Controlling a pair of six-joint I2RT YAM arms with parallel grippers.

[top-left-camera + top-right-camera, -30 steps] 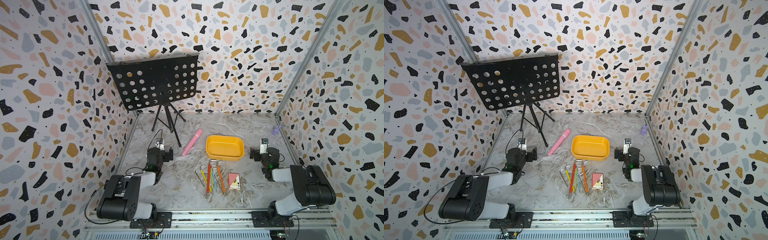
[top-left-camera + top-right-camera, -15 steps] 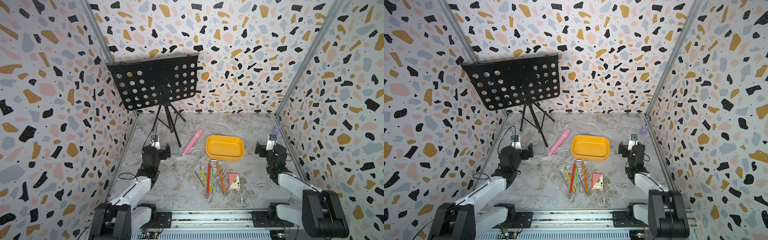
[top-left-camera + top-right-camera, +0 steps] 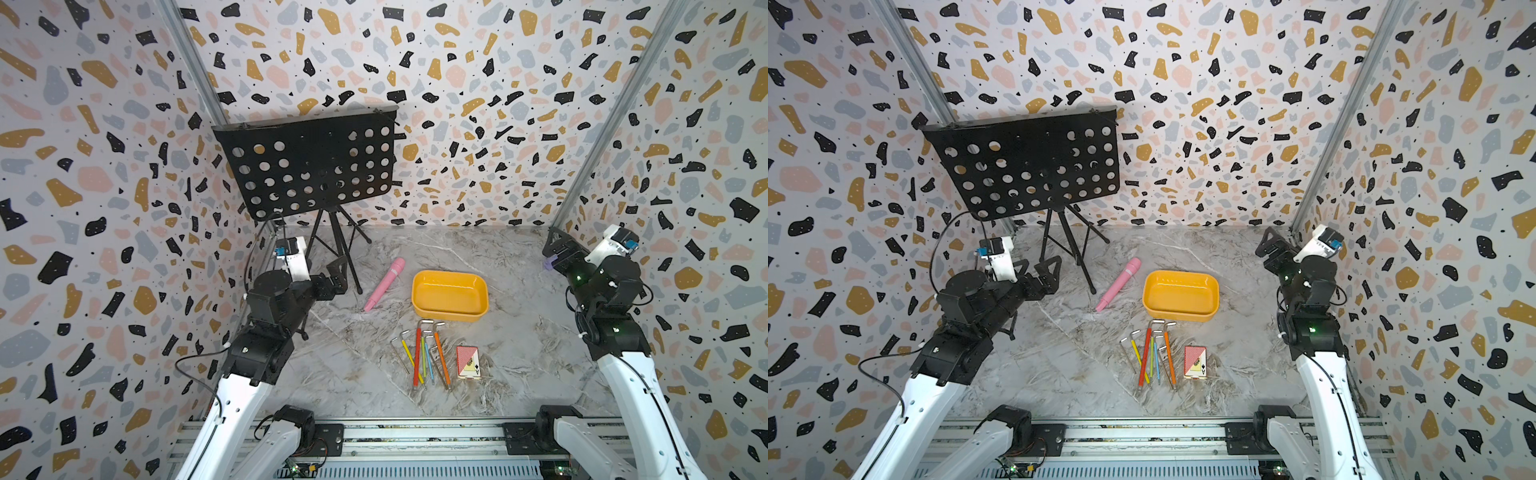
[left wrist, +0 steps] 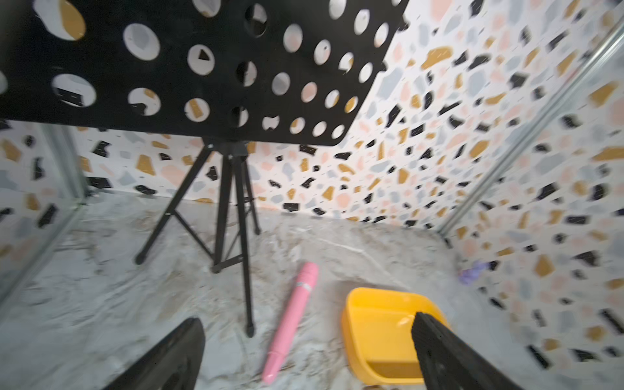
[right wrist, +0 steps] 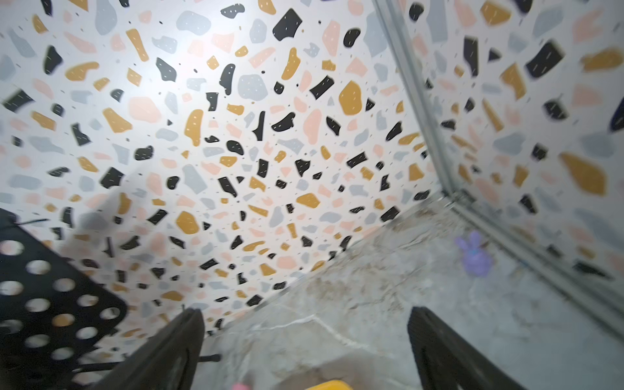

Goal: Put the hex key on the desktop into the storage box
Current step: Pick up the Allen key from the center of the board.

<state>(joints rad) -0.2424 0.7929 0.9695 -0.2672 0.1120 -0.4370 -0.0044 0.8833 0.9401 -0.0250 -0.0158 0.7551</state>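
Note:
Several hex keys (image 3: 417,357) (image 3: 1145,353) with coloured sleeves lie side by side on the marble desktop (image 3: 353,374), just in front of the yellow storage box (image 3: 449,316) (image 3: 1179,313), which holds nothing. My left gripper (image 3: 336,276) (image 4: 307,320) hovers open at the left, beside the stand's legs, facing the box (image 4: 347,331). The right gripper (image 3: 555,247) (image 5: 305,312) is raised open near the back right corner, well away from the keys. Neither holds anything. The keys do not show in the wrist views.
A black perforated music stand (image 3: 307,166) on a tripod stands at the back left. A pink pen (image 3: 384,282) lies left of the box, and a red playing-card box (image 3: 467,361) lies right of the keys. A small purple figure (image 5: 472,256) sits by the right wall.
Both arms have unfolded and lifted from low, tucked poses. The left gripper rose at the left. The right gripper rose and moved toward the back right corner. Both stayed open.

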